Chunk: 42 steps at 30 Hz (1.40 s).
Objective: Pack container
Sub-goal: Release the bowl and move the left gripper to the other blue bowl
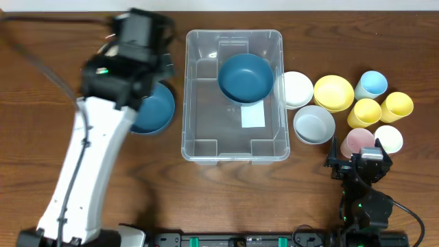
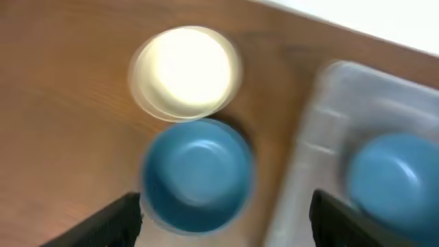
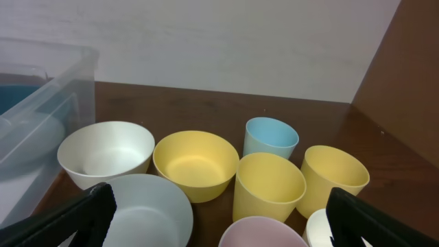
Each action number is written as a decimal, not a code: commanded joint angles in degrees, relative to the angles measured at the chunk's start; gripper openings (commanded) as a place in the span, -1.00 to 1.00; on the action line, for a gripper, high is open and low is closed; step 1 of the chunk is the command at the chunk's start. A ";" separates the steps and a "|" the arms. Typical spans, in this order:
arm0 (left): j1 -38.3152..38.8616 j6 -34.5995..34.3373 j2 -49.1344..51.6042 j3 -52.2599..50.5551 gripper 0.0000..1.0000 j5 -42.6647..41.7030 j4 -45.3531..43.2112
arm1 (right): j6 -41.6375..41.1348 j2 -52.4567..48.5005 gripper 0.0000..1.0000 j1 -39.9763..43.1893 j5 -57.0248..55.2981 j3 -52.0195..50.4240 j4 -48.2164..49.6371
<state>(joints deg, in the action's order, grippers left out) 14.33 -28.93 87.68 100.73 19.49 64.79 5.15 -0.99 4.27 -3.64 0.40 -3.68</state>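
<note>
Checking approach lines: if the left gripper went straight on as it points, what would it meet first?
Probably the blue bowl framed between its open fingers, on the table beside the container; the blur leaves depth unclear.

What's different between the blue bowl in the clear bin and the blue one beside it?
The bowl in the bin lies inside the container, fully visible from above. The bowl beside it stands on the table left of the container, partly hidden under the left arm. Both are dark blue, round, upright and empty.
</note>
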 commanded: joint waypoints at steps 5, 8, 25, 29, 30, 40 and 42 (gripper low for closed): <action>-12.33 -5.44 -0.76 -5.33 0.57 -6.64 3.56 | -0.59 0.13 0.99 0.50 -0.42 -0.07 -0.22; -16.87 -3.48 -0.76 -11.80 0.57 -11.58 -0.22 | -0.59 0.13 0.98 0.50 -0.42 -0.07 -0.22; -24.72 0.98 -0.17 -42.49 0.49 -26.77 -29.00 | -0.59 0.13 0.99 0.50 -0.42 -0.07 -0.22; -24.79 -0.28 0.39 -44.94 0.21 -26.21 -31.45 | -0.59 0.13 0.99 0.50 -0.42 -0.07 -0.22; -24.94 -0.55 0.55 -45.40 0.20 -26.12 -31.89 | -0.59 0.13 0.99 0.50 -0.42 -0.07 -0.22; -25.68 -3.32 6.62 -46.51 0.18 -26.16 -34.97 | -0.59 0.13 0.98 0.50 -0.42 -0.07 -0.22; -25.68 -3.30 7.56 -46.51 0.01 -26.16 -35.52 | -0.59 0.13 0.98 0.50 -0.42 -0.07 -0.22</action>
<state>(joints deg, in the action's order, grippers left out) -11.16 -31.35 93.69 54.70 -6.74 29.69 5.04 -1.02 4.27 -3.64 0.40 -3.66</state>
